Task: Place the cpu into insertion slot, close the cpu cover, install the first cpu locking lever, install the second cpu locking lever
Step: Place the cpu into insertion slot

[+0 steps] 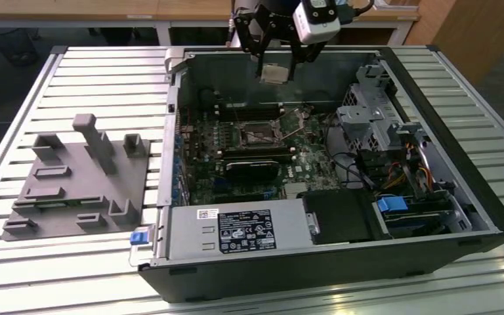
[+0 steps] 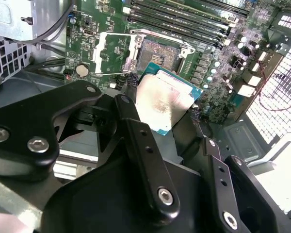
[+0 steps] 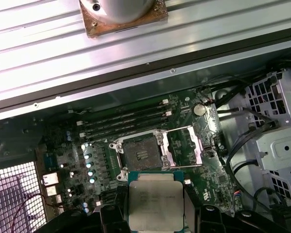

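My gripper (image 1: 277, 68) hangs above the board in the open computer case, shut on the cpu (image 1: 275, 73), a pale silvery square chip held flat by two opposite edges. Both wrist views show the cpu (image 2: 167, 99) (image 3: 155, 201) between the black fingers (image 2: 136, 126), well above the green board. The insertion slot (image 3: 138, 155) (image 2: 160, 56) (image 1: 259, 134) lies open below, its dark centre bare. The cpu cover (image 3: 184, 148) (image 2: 114, 53) is swung back beside the slot. A thin locking lever (image 1: 298, 133) stands up next to it.
A black fan cooler (image 1: 250, 169) sits just in front of the slot, and long memory slots (image 3: 126, 121) run behind it. A drive cage (image 1: 375, 111) and cables fill the case's right side. A grey fixture (image 1: 77, 177) lies on the slatted table at the exterior view's left.
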Controlling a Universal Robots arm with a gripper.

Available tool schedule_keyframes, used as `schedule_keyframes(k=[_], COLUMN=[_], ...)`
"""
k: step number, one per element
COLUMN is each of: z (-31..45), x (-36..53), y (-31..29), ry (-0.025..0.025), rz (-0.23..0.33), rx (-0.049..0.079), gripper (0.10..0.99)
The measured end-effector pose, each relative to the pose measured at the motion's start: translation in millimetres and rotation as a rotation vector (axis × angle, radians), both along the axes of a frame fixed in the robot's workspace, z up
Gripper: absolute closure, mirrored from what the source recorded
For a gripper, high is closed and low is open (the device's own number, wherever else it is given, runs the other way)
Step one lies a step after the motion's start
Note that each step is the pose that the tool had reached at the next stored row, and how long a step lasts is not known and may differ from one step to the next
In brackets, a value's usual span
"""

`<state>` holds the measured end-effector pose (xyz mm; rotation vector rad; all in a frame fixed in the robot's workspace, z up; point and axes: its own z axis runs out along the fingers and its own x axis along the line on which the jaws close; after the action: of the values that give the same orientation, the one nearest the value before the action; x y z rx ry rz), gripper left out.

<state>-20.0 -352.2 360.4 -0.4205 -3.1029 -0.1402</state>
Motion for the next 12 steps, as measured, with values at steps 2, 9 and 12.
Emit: schedule_keyframes(k=[2,9,12], z=[0.0,0.0,0.0], x=[0.0,0.0,0.0], y=[0.0,0.0,0.0], ry=[0.0,0.0,0.0], rz=[-0.006,-0.026,-0.034], rx=[0.0,0.0,0.0], gripper=[0.545,0.545,0.545])
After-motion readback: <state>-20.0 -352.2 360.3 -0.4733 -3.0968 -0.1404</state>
